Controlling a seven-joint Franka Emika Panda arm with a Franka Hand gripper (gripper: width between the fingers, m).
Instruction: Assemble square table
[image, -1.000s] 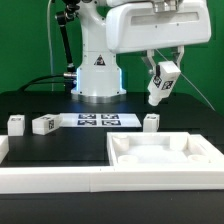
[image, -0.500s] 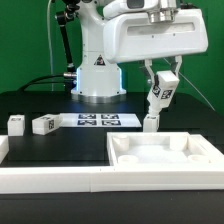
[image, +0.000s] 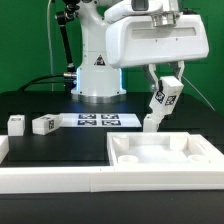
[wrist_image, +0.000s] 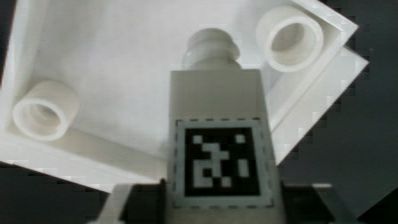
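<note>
In the exterior view my gripper hangs above the table on the right, shut on a white tagged leg that tilts in the air. The wrist view shows this leg between my fingers, its screw tip pointing at the square tabletop and its round corner sockets. The tabletop lies flat at the front right, underside up. Three more legs rest on the black table: two at the left and one just behind the tabletop.
The marker board lies flat in front of the robot base. A long white rail edges the front of the work surface, next to the tabletop.
The held leg has come down a little, changing its tilt. The loose legs and tabletop have not moved.
</note>
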